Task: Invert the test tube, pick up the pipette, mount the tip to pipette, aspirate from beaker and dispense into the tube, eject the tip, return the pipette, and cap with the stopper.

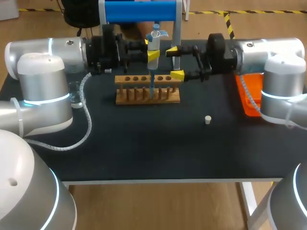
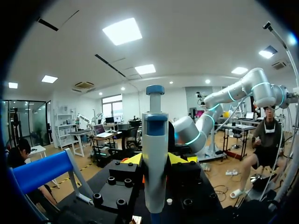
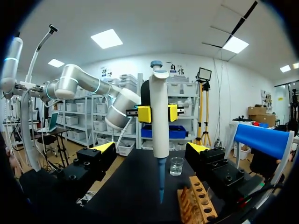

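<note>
While the left arm reaches in level over the back of the desk, its fingers are pressed against the pipette from both sides and hold it upright. From where the right wrist looks on, the two yellow tips of the left gripper sit flat on the white barrel just below the pipette's head. The long blue tip is mounted on the pipette. It hangs straight down, clear of the wooden rack.

The right gripper faces the left one from the other side of the pipette. Its fingers are spread wide and have hold of nothing. In the right wrist view one yellow tip stands on each side of the pipette's barrel, both well clear of it. From above, one of those tips is level with the pipette's body and the other is just above the near end of the rack.

The glass beaker stands on the desk close beside the left arm's elbow, well apart from the rack. In the right wrist view the beaker shows ahead of that gripper, beyond the hanging tip. The small white stopper lies alone on the dark surface, nearer the front than the rack and toward the right arm. An orange tray sits under the right arm at the desk's right edge.
</note>
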You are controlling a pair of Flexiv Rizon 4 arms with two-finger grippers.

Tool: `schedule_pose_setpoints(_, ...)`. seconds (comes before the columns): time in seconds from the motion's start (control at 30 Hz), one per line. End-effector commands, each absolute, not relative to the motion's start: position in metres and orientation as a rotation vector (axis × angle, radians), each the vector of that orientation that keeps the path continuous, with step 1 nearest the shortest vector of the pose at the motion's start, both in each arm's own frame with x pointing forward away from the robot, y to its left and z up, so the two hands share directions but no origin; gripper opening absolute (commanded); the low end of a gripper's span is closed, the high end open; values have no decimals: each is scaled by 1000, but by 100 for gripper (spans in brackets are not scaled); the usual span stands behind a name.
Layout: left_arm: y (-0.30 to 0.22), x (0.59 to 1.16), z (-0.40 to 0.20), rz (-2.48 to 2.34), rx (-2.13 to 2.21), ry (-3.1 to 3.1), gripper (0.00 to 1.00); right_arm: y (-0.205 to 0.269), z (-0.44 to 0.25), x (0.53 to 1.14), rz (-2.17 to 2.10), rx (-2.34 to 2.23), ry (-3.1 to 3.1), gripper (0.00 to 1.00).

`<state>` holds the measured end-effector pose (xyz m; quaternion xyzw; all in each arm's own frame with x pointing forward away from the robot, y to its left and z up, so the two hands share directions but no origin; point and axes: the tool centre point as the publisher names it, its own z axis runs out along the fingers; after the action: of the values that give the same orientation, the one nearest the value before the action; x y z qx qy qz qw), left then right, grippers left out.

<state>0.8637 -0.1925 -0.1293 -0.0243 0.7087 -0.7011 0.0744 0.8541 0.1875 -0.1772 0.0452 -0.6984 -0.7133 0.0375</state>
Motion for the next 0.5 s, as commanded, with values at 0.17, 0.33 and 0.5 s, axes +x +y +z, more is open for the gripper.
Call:
schedule_pose_setpoints(0.17, -193, 864, -129, -2106, -72, 2124, 0, 211, -174, 862, -2181, 156, -2143, 100)
schedule_pose_setpoints(0.33, -193, 864, -129, -2106, -72, 2124, 0, 220, -171, 862, -2182, 160, -2140, 100)
schedule_pose_setpoints(0.5, -193, 864, -129, -2106, -72, 2124, 0, 225, -172, 861, -2180, 146, -2150, 99)
